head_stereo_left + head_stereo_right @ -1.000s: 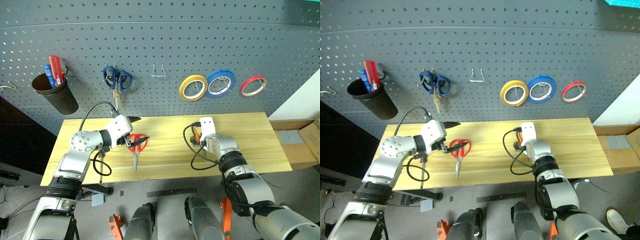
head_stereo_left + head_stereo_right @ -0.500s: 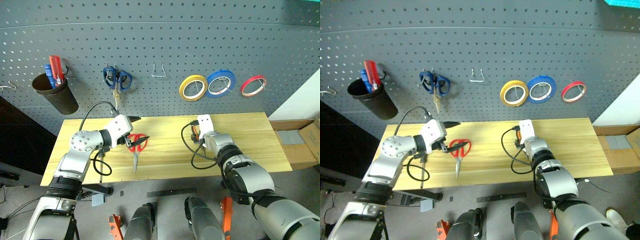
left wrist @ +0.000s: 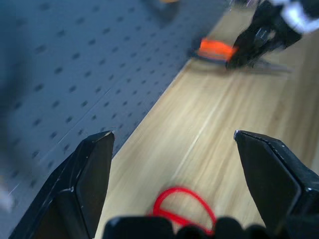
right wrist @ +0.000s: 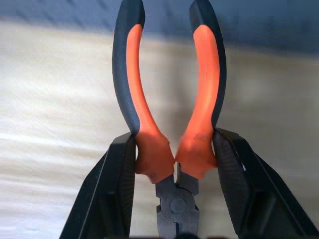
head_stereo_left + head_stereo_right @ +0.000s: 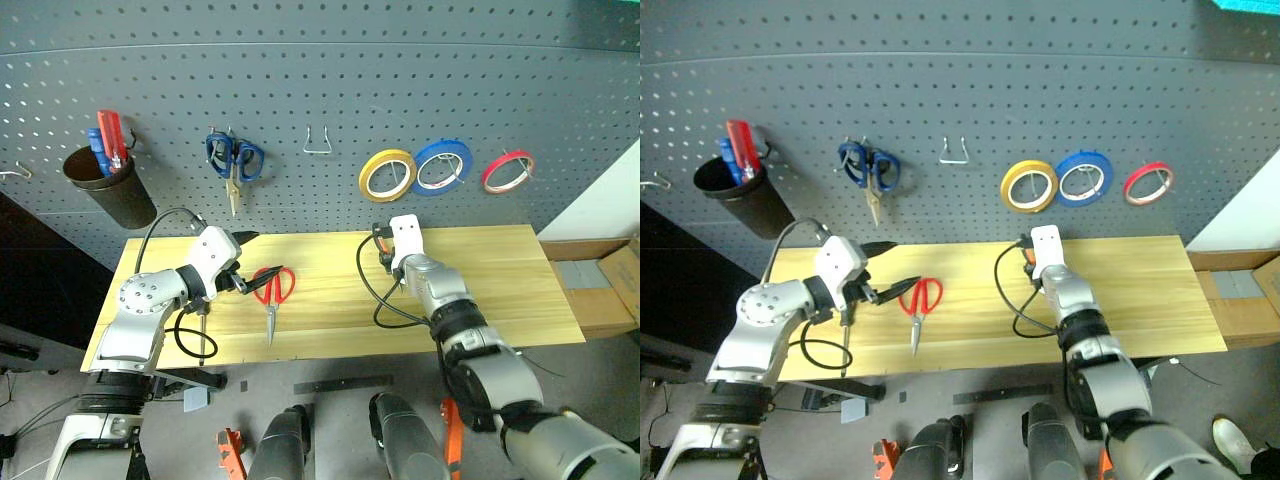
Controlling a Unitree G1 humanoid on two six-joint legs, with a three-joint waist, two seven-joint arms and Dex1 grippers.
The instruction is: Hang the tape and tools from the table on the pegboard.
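On the pegboard (image 5: pixel 320 90) a dark cup (image 5: pixel 108 187) hangs at the left, then blue scissors (image 5: pixel 234 160), then a yellow tape ring (image 5: pixel 387 175), a blue ring (image 5: pixel 442 166) and a red ring (image 5: pixel 506 171). My left gripper (image 5: pixel 880 268) hovers over the left end of the table (image 5: pixel 500 300) near its back edge, fingers spread wide with nothing between them. Just beside it lie the red scissors (image 5: pixel 272 292) (handles toward the pegboard, blades toward the front edge). Near the middle of the back edge, my right gripper (image 4: pixel 175 159) clamps the pliers (image 4: pixel 169 119), its two fingers pressed against the orange-and-black handles.
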